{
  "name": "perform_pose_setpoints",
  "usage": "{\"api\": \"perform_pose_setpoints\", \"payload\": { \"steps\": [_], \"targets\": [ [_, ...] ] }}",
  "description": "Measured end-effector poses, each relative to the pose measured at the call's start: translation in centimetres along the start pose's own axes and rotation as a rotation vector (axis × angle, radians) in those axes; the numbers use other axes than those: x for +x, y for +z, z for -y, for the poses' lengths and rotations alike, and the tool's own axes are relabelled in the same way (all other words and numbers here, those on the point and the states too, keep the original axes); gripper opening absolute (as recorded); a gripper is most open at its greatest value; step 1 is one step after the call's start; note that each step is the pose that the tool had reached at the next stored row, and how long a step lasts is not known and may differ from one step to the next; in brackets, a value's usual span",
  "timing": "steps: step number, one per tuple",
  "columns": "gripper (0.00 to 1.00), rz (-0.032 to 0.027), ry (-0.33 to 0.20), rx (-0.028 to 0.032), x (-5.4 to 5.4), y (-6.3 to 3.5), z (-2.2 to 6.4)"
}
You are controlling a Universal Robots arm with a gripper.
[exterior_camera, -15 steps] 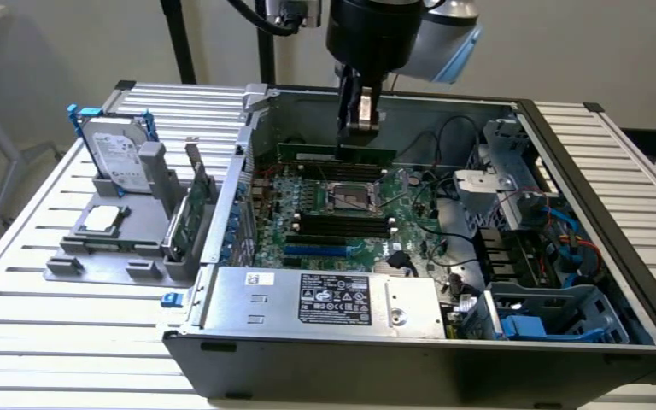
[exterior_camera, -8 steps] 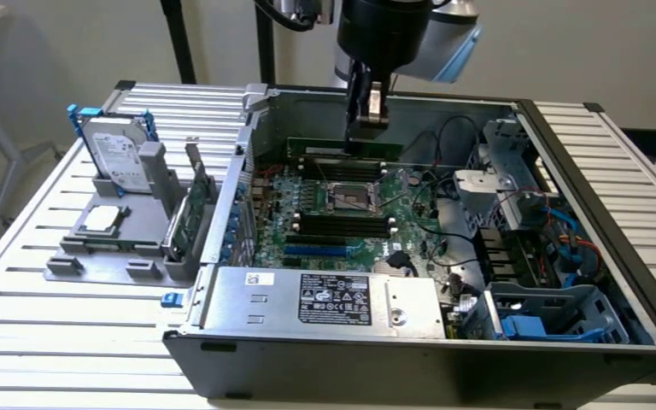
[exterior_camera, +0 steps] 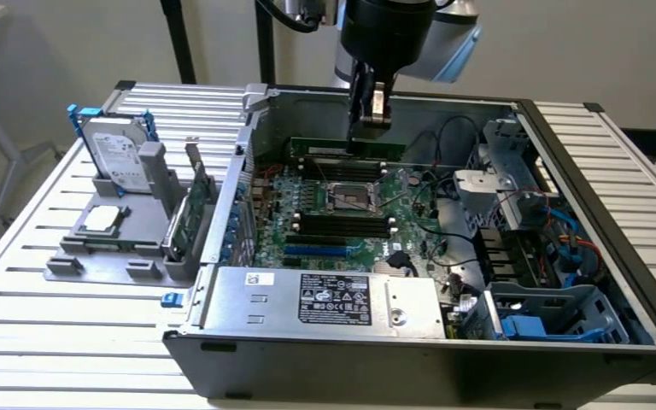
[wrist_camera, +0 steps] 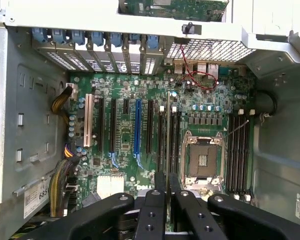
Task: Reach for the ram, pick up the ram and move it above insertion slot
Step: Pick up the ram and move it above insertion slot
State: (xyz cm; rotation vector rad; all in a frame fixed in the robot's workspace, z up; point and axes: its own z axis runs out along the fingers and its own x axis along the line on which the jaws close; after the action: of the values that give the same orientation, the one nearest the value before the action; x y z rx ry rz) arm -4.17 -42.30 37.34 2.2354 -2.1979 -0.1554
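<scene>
Slatted metal table (exterior_camera: 66, 316) under open computer case (exterior_camera: 419, 342); pale wall (exterior_camera: 66, 43) behind.

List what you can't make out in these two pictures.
- Gripper grip on the ram: exterior view, the finger covers the contact.
- Ram's lower edge versus the memory slots: wrist view shows it edge-on.
- Power supply label text: too small.
</scene>
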Motion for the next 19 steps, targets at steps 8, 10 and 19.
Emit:
{"api": "perform_pose_setpoints", "payload": {
  "steps": [8, 10, 19],
  "targets": [
    [0.14, 0.0, 0.0, 0.0, 0.0, 0.0, 0.0],
    [0.14, 0.0, 0.0, 0.0, 0.0, 0.0, 0.0],
    [0.14, 0.0, 0.0, 0.0, 0.0, 0.0, 0.0]
  ]
}}
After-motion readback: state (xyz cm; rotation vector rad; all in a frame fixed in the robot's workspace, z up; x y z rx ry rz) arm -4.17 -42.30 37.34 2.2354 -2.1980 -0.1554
